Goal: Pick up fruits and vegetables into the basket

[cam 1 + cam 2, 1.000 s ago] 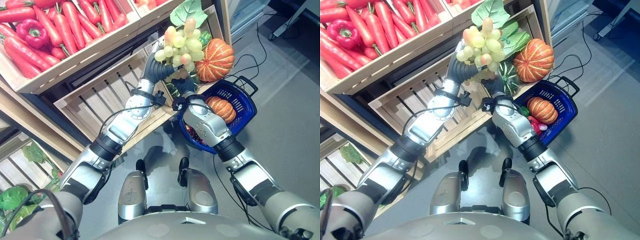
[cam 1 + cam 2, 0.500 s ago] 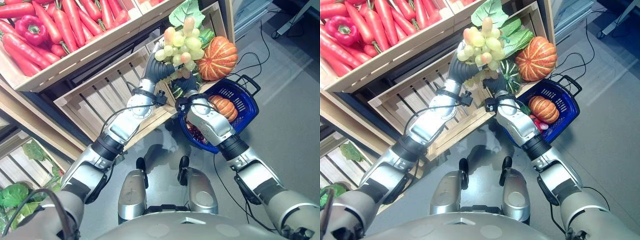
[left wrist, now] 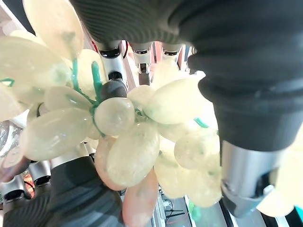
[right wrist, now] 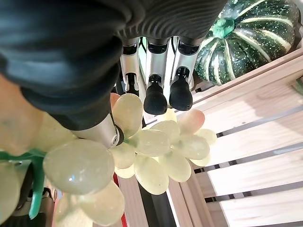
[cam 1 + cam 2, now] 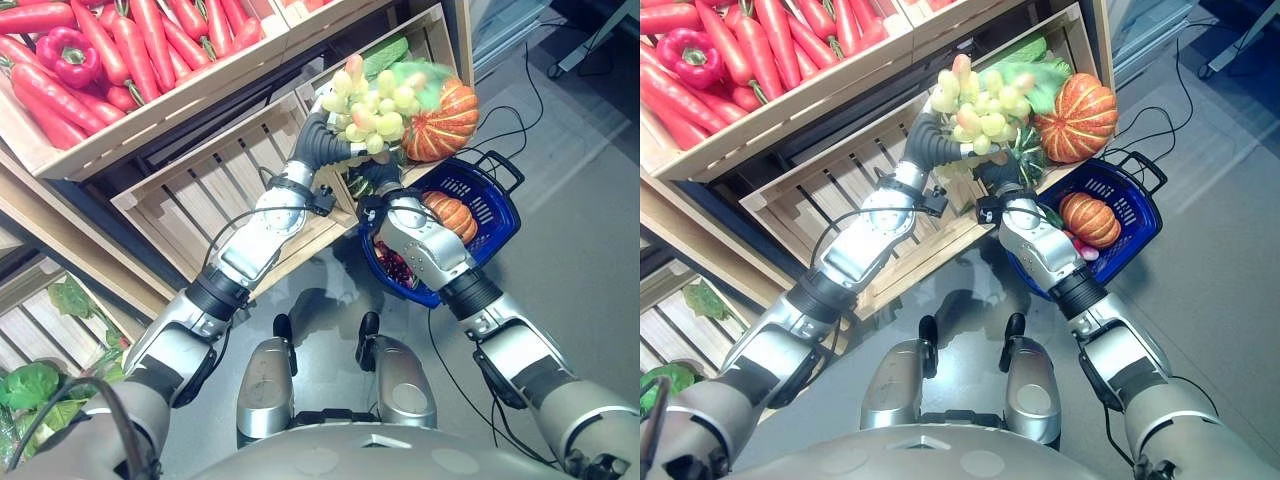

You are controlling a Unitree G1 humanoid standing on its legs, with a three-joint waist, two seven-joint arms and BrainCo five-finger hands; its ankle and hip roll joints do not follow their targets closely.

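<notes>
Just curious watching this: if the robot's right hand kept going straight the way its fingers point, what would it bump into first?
Probably the bunch of pale green grapes right at the right hand's fingertips; beyond it lie the left hand and the wooden crate, though depth is hard to judge.

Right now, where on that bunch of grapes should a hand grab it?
Probably up at the green stem inside the bunch of grapes, from the crate side, as the left hand does. The grapes hang loose below it, so squeezing them grips poorly.
</notes>
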